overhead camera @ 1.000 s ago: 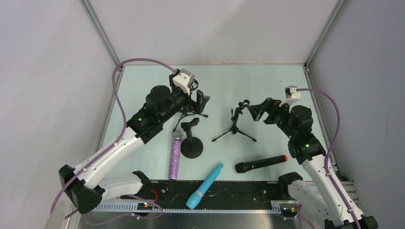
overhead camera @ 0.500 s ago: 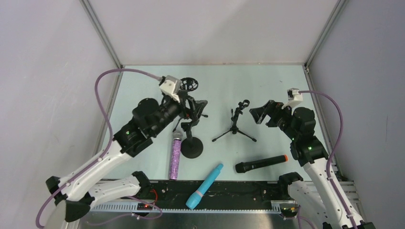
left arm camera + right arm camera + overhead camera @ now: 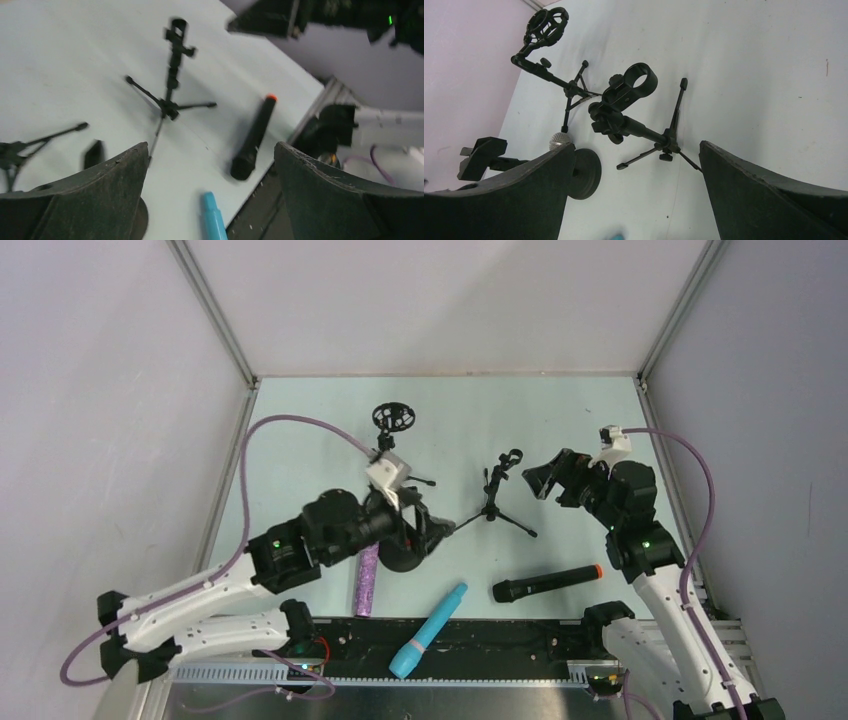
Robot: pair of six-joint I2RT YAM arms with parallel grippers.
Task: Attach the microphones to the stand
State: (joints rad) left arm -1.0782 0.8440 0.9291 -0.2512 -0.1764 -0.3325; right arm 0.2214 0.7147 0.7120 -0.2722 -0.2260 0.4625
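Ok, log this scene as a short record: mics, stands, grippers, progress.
microphones: purple microphone, cyan microphone, black microphone, all lying flat
stands: tripod stand, shock-mount stand, round-base stand, all empty
left gripper: open, holding nothing
right gripper: open, holding nothing
progress: none attached
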